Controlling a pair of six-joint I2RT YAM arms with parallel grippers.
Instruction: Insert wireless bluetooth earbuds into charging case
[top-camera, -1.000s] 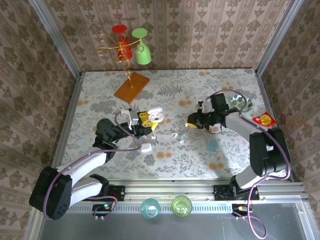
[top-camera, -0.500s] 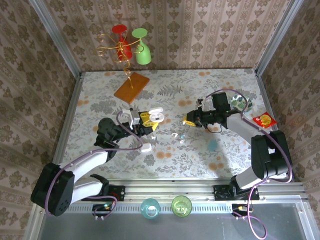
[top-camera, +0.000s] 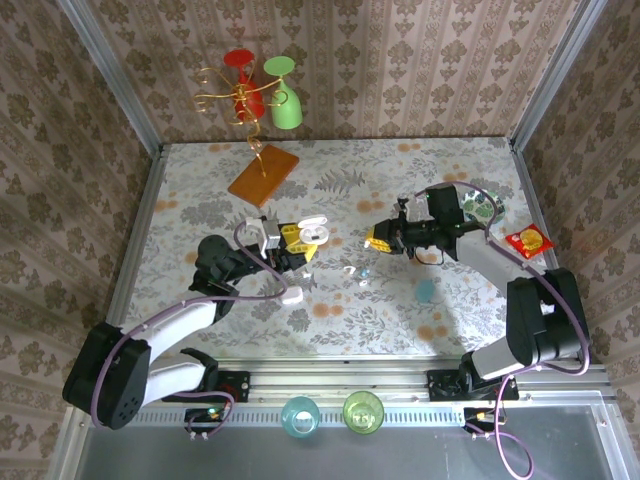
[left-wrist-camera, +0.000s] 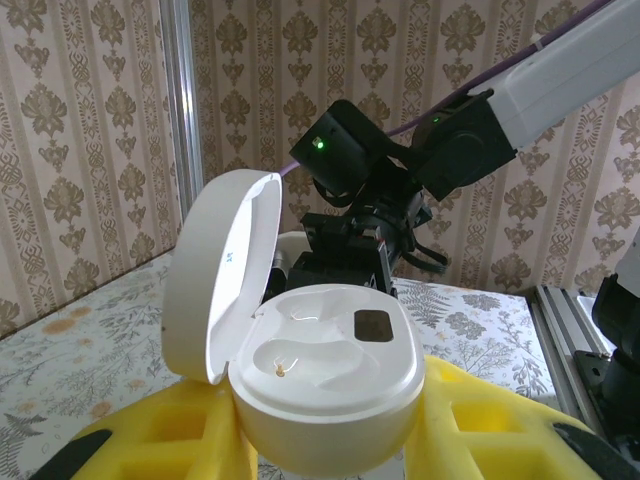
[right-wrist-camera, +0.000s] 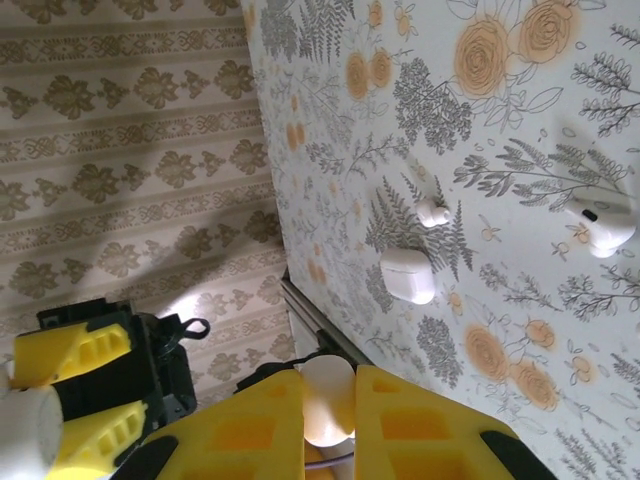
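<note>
My left gripper is shut on the white charging case, gripping its base between the yellow fingers. The lid stands open and both wells show bare. My right gripper hovers a short way to the right of the case, shut on a small white earbud. Two more earbuds lie on the table, a small one and a stemmed one.
A closed white case lies near the left arm. A pale blue piece lies front right. A wooden board and a wire stand with glasses stand at the back. A red packet sits far right.
The right gripper has edged slightly left and away from the front edge, toward the open case, with the earbud in it. The left gripper and case have barely moved.
</note>
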